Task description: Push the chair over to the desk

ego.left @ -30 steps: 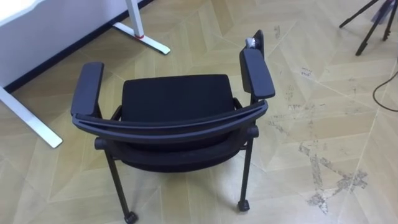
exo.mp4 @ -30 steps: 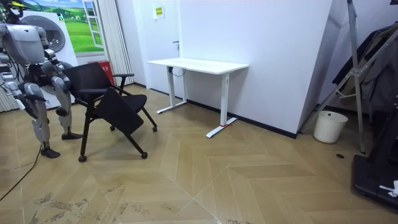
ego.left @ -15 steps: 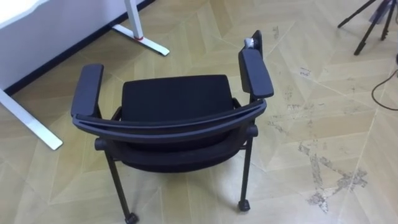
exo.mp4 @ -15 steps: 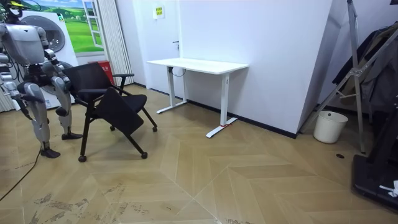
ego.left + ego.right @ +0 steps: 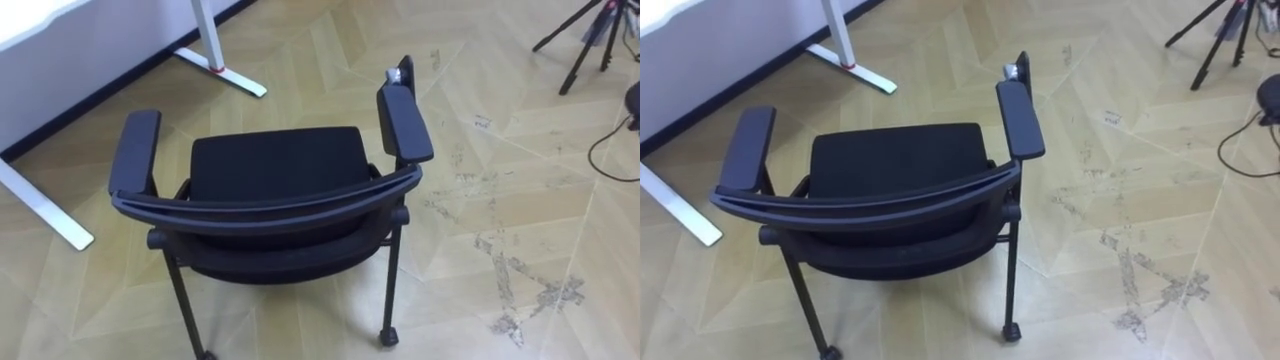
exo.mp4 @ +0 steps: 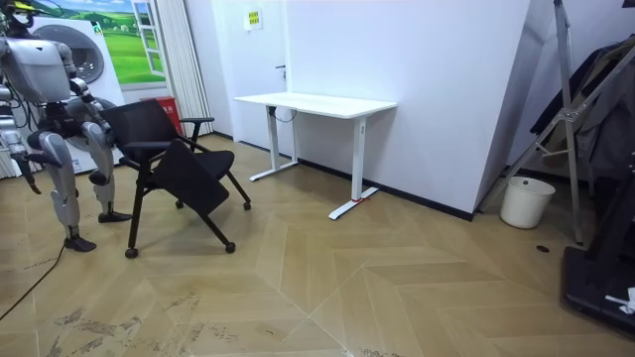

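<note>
Chair [image 5: 275,165]: stands on the wood floor at the robot's 12 o'clock, close in, seat facing away from it; nothing rests on the backrest [image 5: 270,208].
Robot: stands just behind the chair, at the room view's left.
Right hand [image 6: 20,178]: hangs low at the robot's side, apart from the chair; it is wide open.
Desk [image 5: 30,20]: at 10 to 11 o'clock, its foot [image 5: 222,72] lying on the floor near the chair's left armrest.
Risk, veer: the casters [image 5: 387,338] look free to swivel, so a push off-centre on the backrest would likely swing the chair towards 11 o'clock and knock a leg against the desk foot.
Risk, tip: a push placed high on the backrest could lift the near casters rather than roll the chair.
Risk, snag: a drift towards 2 o'clock would bring the chair to the tripod [image 5: 585,40] and the cable [image 5: 610,140].
Risk, miss: with the hand low, the robot's body may meet the backrest first.
Bucket [image 6: 526,201]: white, by the wall at the room view's right, well apart from the chair; its contents cannot be seen.
</note>
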Tool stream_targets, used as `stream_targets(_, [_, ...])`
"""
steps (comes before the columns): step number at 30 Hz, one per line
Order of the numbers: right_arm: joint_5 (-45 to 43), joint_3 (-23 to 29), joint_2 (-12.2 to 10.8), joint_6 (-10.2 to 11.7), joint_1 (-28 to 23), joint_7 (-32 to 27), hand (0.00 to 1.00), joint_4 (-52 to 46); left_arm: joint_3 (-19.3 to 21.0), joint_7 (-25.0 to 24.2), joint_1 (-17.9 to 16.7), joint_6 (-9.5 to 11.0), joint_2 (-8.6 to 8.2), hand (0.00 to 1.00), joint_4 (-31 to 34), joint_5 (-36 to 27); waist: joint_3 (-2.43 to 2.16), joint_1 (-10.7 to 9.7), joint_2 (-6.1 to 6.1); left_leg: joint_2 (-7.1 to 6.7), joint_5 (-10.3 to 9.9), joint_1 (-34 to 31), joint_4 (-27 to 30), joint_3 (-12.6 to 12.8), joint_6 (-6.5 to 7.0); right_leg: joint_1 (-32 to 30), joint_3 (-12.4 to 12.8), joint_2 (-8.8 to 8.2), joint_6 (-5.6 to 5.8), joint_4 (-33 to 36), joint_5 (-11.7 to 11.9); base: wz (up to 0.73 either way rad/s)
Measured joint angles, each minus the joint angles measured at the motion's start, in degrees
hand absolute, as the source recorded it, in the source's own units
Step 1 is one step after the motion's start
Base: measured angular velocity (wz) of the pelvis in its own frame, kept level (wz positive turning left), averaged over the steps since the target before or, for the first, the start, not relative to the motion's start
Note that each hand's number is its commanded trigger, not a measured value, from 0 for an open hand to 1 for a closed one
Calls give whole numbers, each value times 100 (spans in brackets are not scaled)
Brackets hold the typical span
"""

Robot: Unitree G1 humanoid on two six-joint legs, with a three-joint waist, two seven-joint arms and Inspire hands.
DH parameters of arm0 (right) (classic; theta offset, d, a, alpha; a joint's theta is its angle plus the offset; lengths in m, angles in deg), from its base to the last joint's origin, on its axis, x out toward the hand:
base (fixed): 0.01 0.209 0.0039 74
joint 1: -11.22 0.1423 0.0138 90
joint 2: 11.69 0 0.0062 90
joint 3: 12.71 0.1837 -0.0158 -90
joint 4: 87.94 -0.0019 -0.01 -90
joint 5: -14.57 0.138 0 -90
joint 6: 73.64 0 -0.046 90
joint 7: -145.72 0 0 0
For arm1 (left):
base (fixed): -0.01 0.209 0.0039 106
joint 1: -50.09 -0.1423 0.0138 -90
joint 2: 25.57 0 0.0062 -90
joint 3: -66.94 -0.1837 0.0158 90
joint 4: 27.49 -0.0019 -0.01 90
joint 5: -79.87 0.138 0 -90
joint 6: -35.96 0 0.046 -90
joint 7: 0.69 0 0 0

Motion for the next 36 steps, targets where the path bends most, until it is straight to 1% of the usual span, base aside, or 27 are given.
stream_targets(2, [-9,91,75,-3,-4,31,0,0,251,175,22,-55,166,0,121,305,-8,-3,35,-1,-14,28,1,-27,17,45,-7,2,-1,-9,-24,10])
stream_targets(3, [-19,92,112,-5,-8,30,0,1,304,238,32,-67,214,0,170,364,-3,-5,48,-6,-16,30,2,-49,20,41,-6,2,0,-12,-27,11])
stream_targets(4, [-23,91,197,-7,-21,25,0,1,335,365,55,-76,328,0,267,436,-7,-1,82,-10,-20,36,5,-62,26,48,-2,2,1,-10,-28,7])
stream_targets(5, [-17,117,273,-5,-26,11,0,1,377,483,67,-91,429,0,377,643,-14,-1,129,-10,-20,35,12,-62,27,52,14,4,0,-4,-27,3])
stream_targets(6, [-22,153,306,-4,-34,2,0,1,421,519,76,-110,475,0,433,782,-24,-1,160,-10,-20,35,15,-65,27,61,19,6,-1,0,-26,0])
stream_targets(7, [-46,229,364,-1,-58,-21,0,-4,505,575,77,-130,573,0,594,1069,-50,1,209,-9,-19,37,20,-65,28,80,34,10,-3,7,-25,0])
stream_targets(8, [-75,303,415,0,-66,-42,0,-6,622,622,98,-141,650,0,774,1251,-61,-1,249,-9,-19,55,21,-66,28,82,37,10,-4,22,-24,0])
stream_targets(9, [-111,312,448,0,-69,-52,0,-6,632,656,128,-150,701,0,859,1327,-53,2,291,-11,-19,65,22,-66,28,79,41,9,-5,25,-24,0])
stream_targets(10, [-144,321,518,0,-67,-65,0,-6,632,711,203,-198,812,0,1096,1495,-46,4,327,-14,-18,85,23,-69,29,72,45,5,-5,41,-24,0])
stream_targets(11, [-142,320,575,1,-67,-64,0,-12,629,772,252,-192,922,0,1317,1585,-19,2,332,-14,-18,82,19,-72,29,77,43,5,-3,41,-25,0])
stream_targets(13, [-143,318,641,2,-57,-99,0,-16,627,939,448,-185,1058,0,1379,1846,-22,3,401,-15,-17,61,18,-71,29,87,43,5,-1,42,-31,0])
stream_targets(14, [-130,310,646,8,-57,-116,0,-16,627,1049,544,-198,1100,0,1475,2063,-27,-9,433,-16,-17,58,18,-71,29,70,52,5,-5,55,-45,0])
stream_targets(15, [-125,306,642,2,-62,-125,0,-12,627,1094,572,-212,1102,0,1577,2188,-30,-5,438,-16,-17,54,18,-70,29,60,55,2,-7,90,-64,0])
stream_targets(17, [-183,305,628,-91,-67,-127,0,-23,620,1121,594,-273,1098,0,2147,2690,-33,-12,424,-15,-16,37,21,-70,27,36,57,-3,-14,133,-104,0])
stream_targets(18, [-222,305,627,-111,-64,-125,0,-34,613,1118,594,-327,1098,0,2357,2835,-37,-16,421,-15,-16,29,20,-75,26,39,50,-2,-14,123,-104,5])
stream_targets(19, [-270,298,628,-115,-46,-120,0,-35,607,1120,598,-366,1098,0,2803,3087,-34,-1,409,-15,-16,21,20,-84,26,56,40,-2,-15,99,-104,5])
stream_targets(20, [-271,292,626,-115,-9,-113,0,-35,607,1121,597,-365,1098,0,3162,3189,-29,1,377,-16,-16,24,16,-85,26,62,40,-2,-16,96,-103,3])
stream_targets(21, [-272,286,625,-114,18,-107,0,-34,605,1121,600,-368,1099,0,3342,3265,-39,-9,377,-17,-16,24,18,-88,26,63,40,-2,-16,96,-102,0])
stream_targets(22, [-306,287,616,-110,34,-87,0,-27,587,1121,605,-418,1098,0,3702,3450,-42,-37,364,-18,-16,12,25,-107,26,62,37,-2,-16,91,-102,6])
stream_targets(23, [-314,283,603,-111,72,-96,0,-27,529,1124,630,-434,1098,0,4015,3686,-24,-40,336,-20,-16,-3,19,-142,26,65,28,3,-16,85,-102,8])
stream_targets(25, [-313,283,603,-111,136,-111,0,-27,419,1127,644,-445,1098,0,4256,3956,-24,-57,337,-22,-16,-7,8,-150,26,68,24,6,-16,72,-102,6])
stream_targets(28, [-318,280,603,-119,216,-122,0,37,274,1123,646,-503,1095,0,4440,4290,-40,-155,368,-33,-16,-54,4,-243,26,85,-36,8,-16,-1,-101,10])
stream_targets(29, [-328,280,603,-122,212,-119,0,42,249,1115,645,-582,1093,0,4552,4425,-45,-155,380,-33,-16,-71,5,-251,26,72,-37,11,-16,-4,-101,8])
stream_targets(31, [-327,281,604,-125,189,-115,0,47,249,1114,644,-689,1092,0,4817,4476,-46,-154,381,-34,-15,-63,-7,-274,26,68,-40,12,-16,-8,-101,5])
stream_targets(33, [-304,279,604,-164,177,-93,0,76,242,1104,643,-727,1092,0,5103,4527,-42,-161,373,-37,-15,-59,-12,-302,26,82,-38,12,-16,-8,-101,6])
stream_targets(35, [-264,271,598,-243,177,-94,0,76,175,1044,644,-829,1093,0,5494,4725,-36,-141,355,-40,-15,-38,-19,-301,26,99,-33,11,-17,-8,-99,0])
stream_targets(36, [-264,271,594,-243,183,-93,0,74,169,1020,644,-837,1093,0,5557,4799,-35,-144,354,-40,-15,-34,-20,-301,26,107,-33,10,-17,-10,-99,0])
